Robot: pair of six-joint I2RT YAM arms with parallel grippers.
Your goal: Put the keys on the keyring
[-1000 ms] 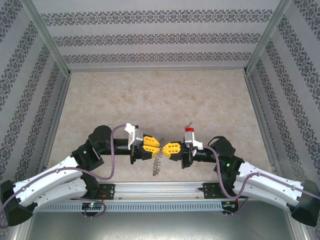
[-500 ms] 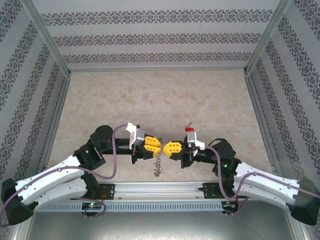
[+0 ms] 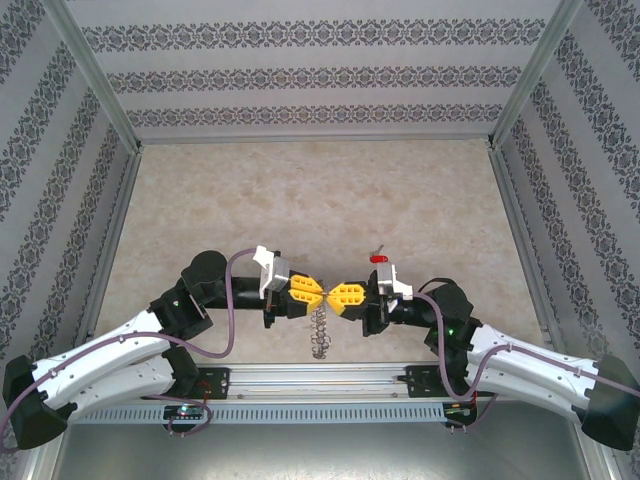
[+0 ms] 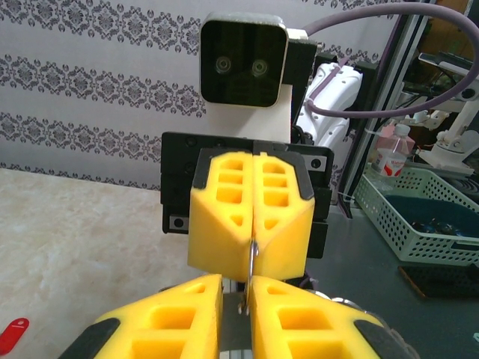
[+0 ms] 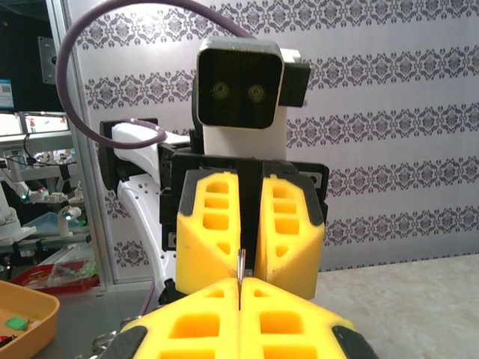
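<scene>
The keyring (image 3: 319,335) hangs as a grey toothed chain under the two yellow grippers, which meet tip to tip above the table's near edge. My right gripper (image 3: 333,296) is shut on its thin wire ring (image 5: 239,263). My left gripper (image 3: 320,293) faces it, jaws a narrow gap apart. The wire (image 4: 248,278) stands in that gap, close against the right-hand finger (image 4: 299,321). The key with the red head (image 3: 379,258) lies on the table just behind the right wrist, and at the lower left of the left wrist view as a red key (image 4: 11,334).
Patterned walls (image 3: 320,75) enclose the beige table (image 3: 320,190) on three sides. A metal rail (image 3: 310,380) runs along the near edge. A green basket (image 4: 419,217) and an orange tray (image 5: 19,314) sit outside the cell.
The left gripper has shifted slightly right toward the right gripper and its jaws have narrowed around the ring. The dangling keys have swung a little right. The red key has not moved.
</scene>
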